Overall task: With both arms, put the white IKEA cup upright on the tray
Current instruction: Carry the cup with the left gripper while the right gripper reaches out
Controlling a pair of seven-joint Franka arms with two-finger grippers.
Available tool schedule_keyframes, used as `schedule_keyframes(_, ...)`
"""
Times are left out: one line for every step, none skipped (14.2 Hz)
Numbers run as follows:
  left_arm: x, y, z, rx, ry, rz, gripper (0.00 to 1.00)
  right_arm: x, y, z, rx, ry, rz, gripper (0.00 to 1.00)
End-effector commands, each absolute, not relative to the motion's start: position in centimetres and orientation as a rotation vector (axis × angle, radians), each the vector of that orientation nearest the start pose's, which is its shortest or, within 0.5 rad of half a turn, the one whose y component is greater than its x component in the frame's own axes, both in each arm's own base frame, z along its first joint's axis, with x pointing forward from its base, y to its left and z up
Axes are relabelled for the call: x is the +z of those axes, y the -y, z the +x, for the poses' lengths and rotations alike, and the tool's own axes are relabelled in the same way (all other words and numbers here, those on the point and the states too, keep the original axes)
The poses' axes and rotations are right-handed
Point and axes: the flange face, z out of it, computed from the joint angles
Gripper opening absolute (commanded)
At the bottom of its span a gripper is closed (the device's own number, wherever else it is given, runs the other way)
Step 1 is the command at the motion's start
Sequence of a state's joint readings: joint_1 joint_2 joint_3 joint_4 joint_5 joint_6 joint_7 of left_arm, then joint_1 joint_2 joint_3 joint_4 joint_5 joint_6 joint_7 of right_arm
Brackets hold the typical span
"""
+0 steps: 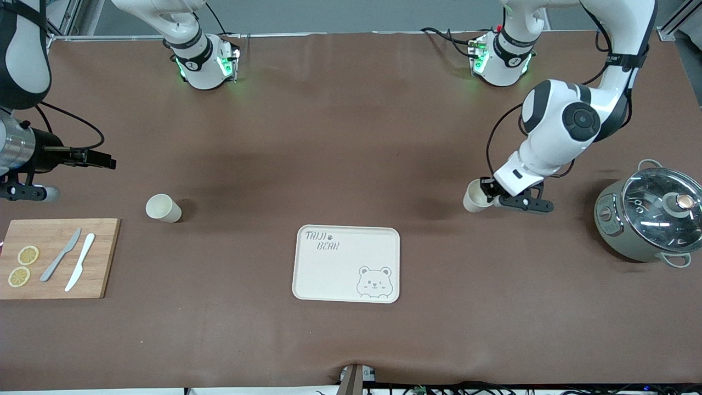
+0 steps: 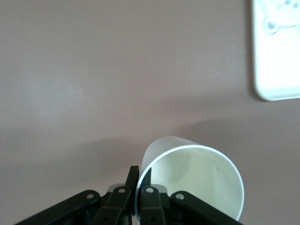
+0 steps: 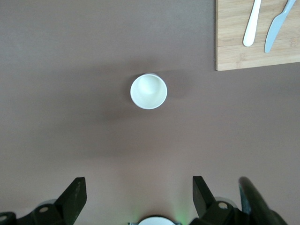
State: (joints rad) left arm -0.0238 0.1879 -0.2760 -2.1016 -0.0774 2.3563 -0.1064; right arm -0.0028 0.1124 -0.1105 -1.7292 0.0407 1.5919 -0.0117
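A white cup (image 1: 475,197) (image 2: 197,180) is roughly upright, farther from the front camera than the tray and toward the left arm's end. My left gripper (image 1: 486,192) (image 2: 140,177) is shut on its rim, one finger inside and one outside. I cannot tell whether the cup touches the table. The cream tray (image 1: 346,263) with its bear drawing lies flat at mid-table; a corner of the tray (image 2: 276,51) shows in the left wrist view. A second white cup (image 1: 163,208) (image 3: 148,91) stands upright toward the right arm's end. My right gripper (image 1: 107,162) (image 3: 138,187) hangs open and empty high over that end of the table.
A wooden cutting board (image 1: 101,258) (image 3: 234,42) with two knives and lemon slices lies at the right arm's end. A grey pot (image 1: 647,219) with a glass lid stands at the left arm's end. Brown table surface separates the held cup from the tray.
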Motion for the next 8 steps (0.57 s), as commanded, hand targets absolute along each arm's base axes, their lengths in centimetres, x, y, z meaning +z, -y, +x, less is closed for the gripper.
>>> schedule_keyframes(34.1, 21.4, 59.4, -0.022, -0.188, -3.284, 0.0, 45.2, 7.5, 55.6, 0.333, -0.191, -3.071, 1.0)
schedule_keyframes(34.0, 22.8, 60.5, -0.015, -0.175, -3.272, 0.0, 44.7, 7.7, 55.6, 0.321, -0.19, -3.071, 1.0)
schedule_keyframes(33.8, 24.3, 61.6, -0.027, -0.166, -3.255, 0.0, 44.5, 7.7, 55.7, 0.314, -0.188, -3.074, 1.0)
schedule_keyframes(33.7, 26.2, 62.3, -0.028, -0.159, -3.245, 0.0, 44.0, 8.0, 55.8, 0.321, -0.195, -3.073, 1.0)
schedule_keyframes(33.9, 27.4, 63.0, -0.025, -0.139, -3.249, 0.0, 42.9, 8.2, 55.5, 0.323, -0.204, -3.072, 1.0)
schedule_keyframes(34.2, 28.2, 63.8, -0.017, -0.123, -3.254, 0.0, 41.7, 8.5, 55.1, 0.309, -0.21, -3.075, 1.0)
schedule_keyframes(34.3, 29.3, 64.1, -0.01, -0.121, -3.26, 0.0, 40.8, 8.9, 55.0, 0.284, -0.219, -3.078, 1.0)
schedule_keyframes(33.7, 30.8, 64.1, 0.001, -0.11, -3.259, 0.0, 39.7, 10.0, 54.8, 0.256, -0.214, -3.08, 1.0)
